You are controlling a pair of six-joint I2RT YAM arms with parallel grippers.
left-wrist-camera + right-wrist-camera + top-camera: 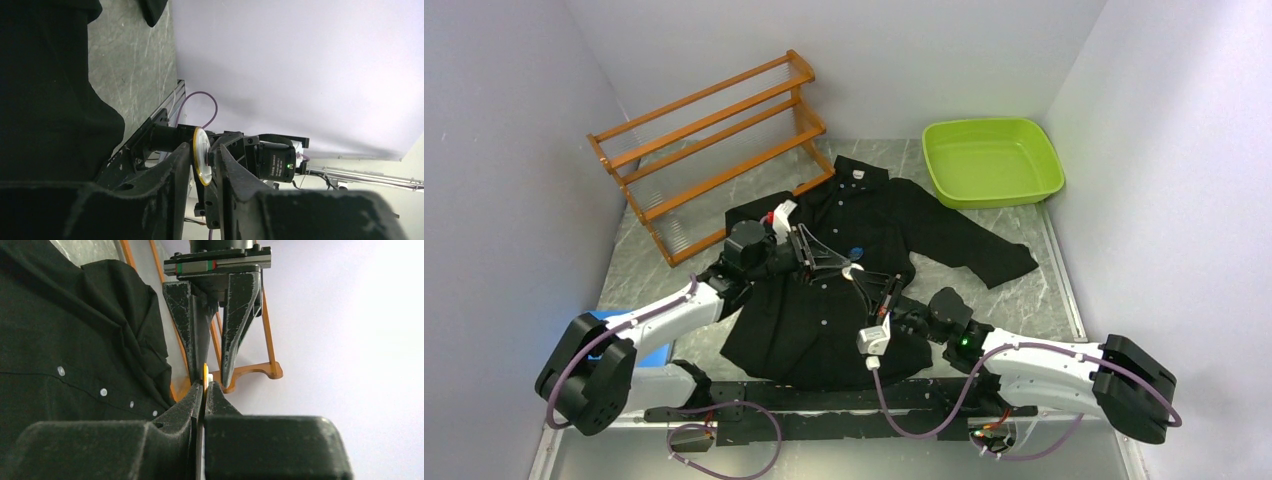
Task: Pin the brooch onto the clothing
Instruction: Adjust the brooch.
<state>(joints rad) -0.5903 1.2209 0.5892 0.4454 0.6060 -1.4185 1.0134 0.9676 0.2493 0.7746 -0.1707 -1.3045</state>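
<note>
Listing from the top view: clothing (924,225) spread on the table (654,255), wooden rack (709,150) at 11 o'clock, green tray (1024,185) at 1 o'clock. The left gripper (842,262) and right gripper (866,280) meet above the clothing's front, with the brooch (854,270) a pale speck between them.

Left wrist view: the brooch (201,156) shows as a white, gold-rimmed disc between the left gripper's slightly parted fingers (175,170); whether they pinch it cannot be told.

Right wrist view: the right gripper (204,390) is pressed together on the brooch's edge, with pale buttons (61,371) at 8 o'clock.

Robotics lab test cell, plain white walls (504,150) boxing a marble-look table (639,265), 2 arms (664,312) bolted at its edge
</note>
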